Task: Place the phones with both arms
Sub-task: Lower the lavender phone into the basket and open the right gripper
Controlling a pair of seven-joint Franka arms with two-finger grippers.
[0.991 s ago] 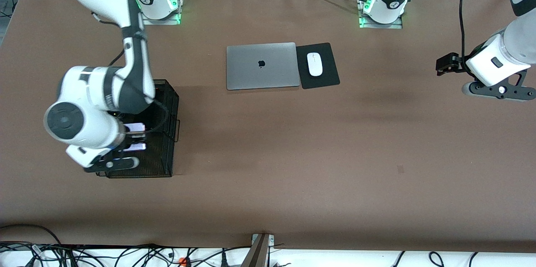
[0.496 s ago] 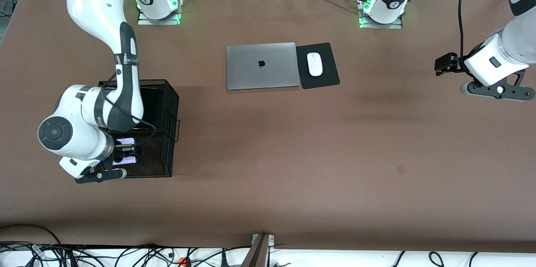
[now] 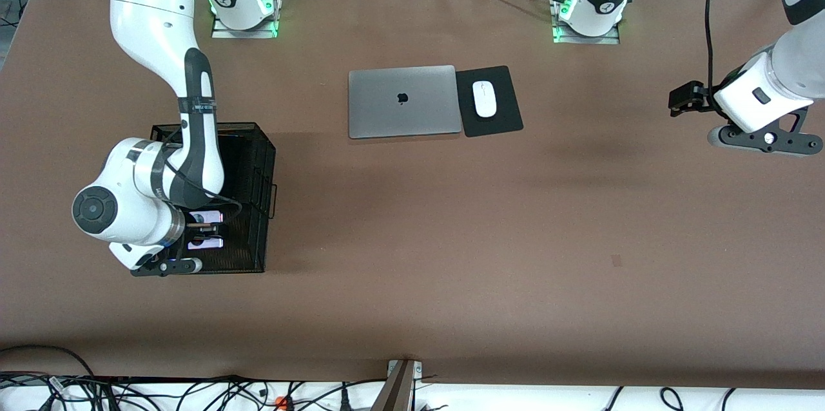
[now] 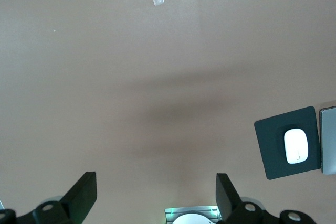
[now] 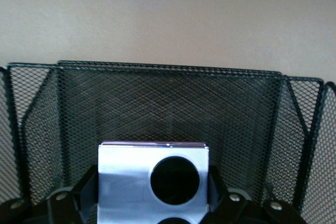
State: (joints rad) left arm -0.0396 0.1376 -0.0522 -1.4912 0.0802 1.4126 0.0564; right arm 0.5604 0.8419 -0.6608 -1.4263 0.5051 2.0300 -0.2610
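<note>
1. Front view: the right gripper (image 3: pixel 205 235) is gripping the lavender-white phone (image 3: pixel 207 216) over the black mesh basket (image 3: pixel 256 160), probably so it can drop inside. The left gripper (image 3: pixel 677 99) is waiting, jaws wide apart, over bare table.
2. Left wrist view: its empty fingers (image 4: pixel 84 192) are over bare table, with the mouse (image 4: pixel 295 146) on its pad off to the right.
3. Right wrist view: the phone is sitting clamped edgewise, inside the mesh walls.

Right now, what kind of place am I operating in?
Probably a robotics lab set up as a mock office desk: laptop, mouse, mesh basket, and cables along the table's edge.
</note>
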